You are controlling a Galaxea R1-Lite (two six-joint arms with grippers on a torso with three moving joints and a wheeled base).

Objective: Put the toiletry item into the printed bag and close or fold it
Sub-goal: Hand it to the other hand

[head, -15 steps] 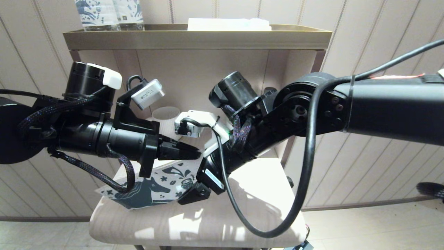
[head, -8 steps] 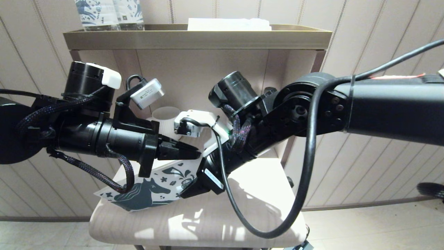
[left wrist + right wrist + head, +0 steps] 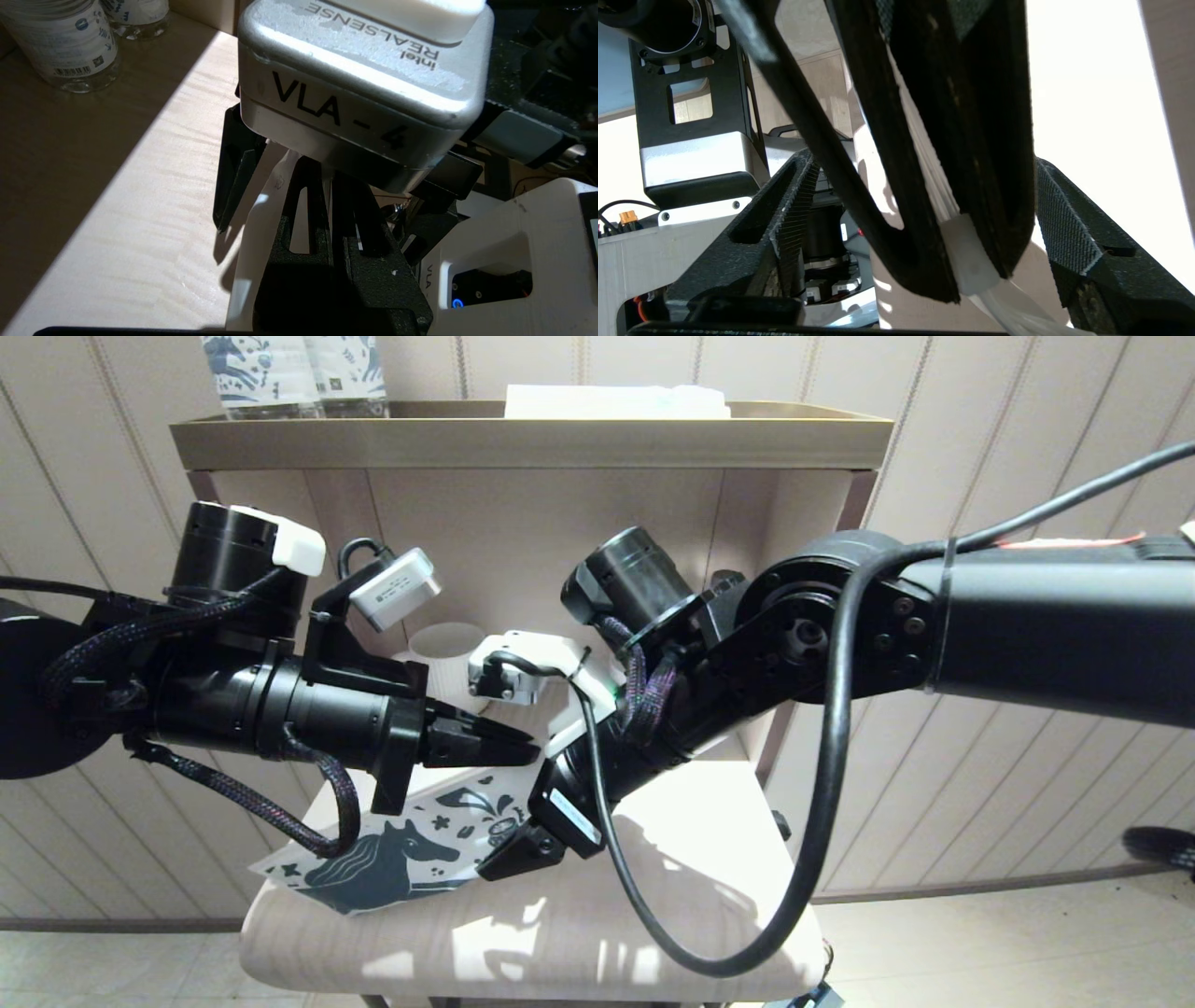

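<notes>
**Risks with the two hands crowded over the printed bag**

Left hand (image 3: 509, 747) reaches level across the pale desk (image 3: 560, 943), its fingers pressed together on a slim white piece. I take this to be the top of the printed bag, though only a short stretch shows at the fingertips. The right hand (image 3: 518, 854) points down just below and beside the left fingertips, spread wide. In the right wrist view its two fingers stand either side of the left hand's closed fingers.

The printed bag (image 3: 373, 868) hangs from the left hand. Its edge nearest the right hand is lifted, and its far corner reaches past the desk's side.

Likely troubles:
- The hands are very close, so a closing right hand could pinch the left fingers rather than the bag.
- The bag is light and only the left fingers hold it, so a push from the right hand could set it swinging.
- The grip on the bag is narrow and near its top, so it may twist or slip out.
- I cannot see the bag's mouth, so the toiletry item may miss it and ride over the top.
</notes>
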